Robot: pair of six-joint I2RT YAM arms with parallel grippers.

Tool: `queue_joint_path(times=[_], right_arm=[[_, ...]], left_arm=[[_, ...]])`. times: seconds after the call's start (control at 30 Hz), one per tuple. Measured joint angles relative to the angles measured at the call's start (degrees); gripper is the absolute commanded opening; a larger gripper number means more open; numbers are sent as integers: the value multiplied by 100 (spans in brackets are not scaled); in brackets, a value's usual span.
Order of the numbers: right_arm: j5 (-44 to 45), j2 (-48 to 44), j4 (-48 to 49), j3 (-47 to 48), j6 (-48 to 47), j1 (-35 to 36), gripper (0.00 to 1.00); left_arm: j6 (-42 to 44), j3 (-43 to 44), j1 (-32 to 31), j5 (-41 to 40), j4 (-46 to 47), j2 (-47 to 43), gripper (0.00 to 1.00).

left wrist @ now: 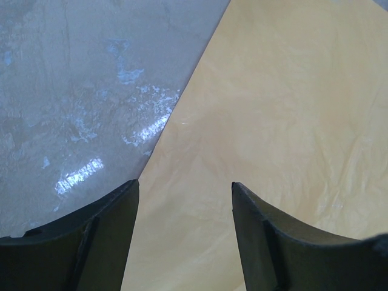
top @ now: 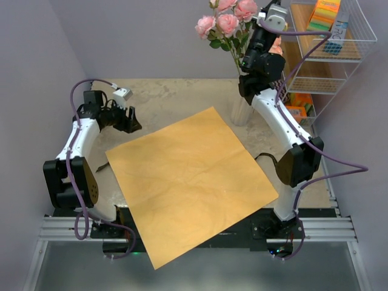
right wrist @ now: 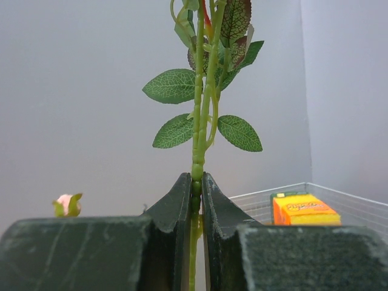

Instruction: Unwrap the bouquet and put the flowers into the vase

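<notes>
Orange paper point(top: 188, 182) lies flat mid-frame, so we judge the unwrapping done and placing in hand. Right hand point(right wrist: 197, 182) pinches the flowers point(top: 227, 23) by their stems, top centre, above the vase point(top: 241, 112); the arm hides the stem ends. Next we'd lower them straight, then release. Left hand point(left wrist: 183, 188) is spread over bare table beside the paper's edge. Mottled pale surface point(top: 163, 97), lavender walls, wire shelf point(top: 339, 54) upper right.

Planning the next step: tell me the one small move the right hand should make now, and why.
Probably lower the right hand straight down. It is shut on the flowers by their stems, holding them upright above the vase; whether the stem ends are already inside it cannot be seen.
</notes>
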Motion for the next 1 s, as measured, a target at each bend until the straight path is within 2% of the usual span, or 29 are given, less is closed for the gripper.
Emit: queue_joint_path(times=[0.53, 0.9, 0.93, 0.97, 1.0], right_arm=[[210, 413, 490, 46, -232, -284, 0], [494, 343, 507, -907, -140, -249, 0], [501, 302, 481, -1051, -133, -229, 1], [535, 243, 444, -1211, -129, -190, 16], [590, 190, 407, -1338, -127, -140, 24]], left_arm=[[70, 442, 0, 129, -122, 74, 68], [-81, 315, 2, 127, 72, -68, 69], [-90, 315, 4, 127, 72, -68, 69], [-109, 315, 7, 129, 74, -68, 69], [-129, 315, 11, 129, 76, -72, 69]])
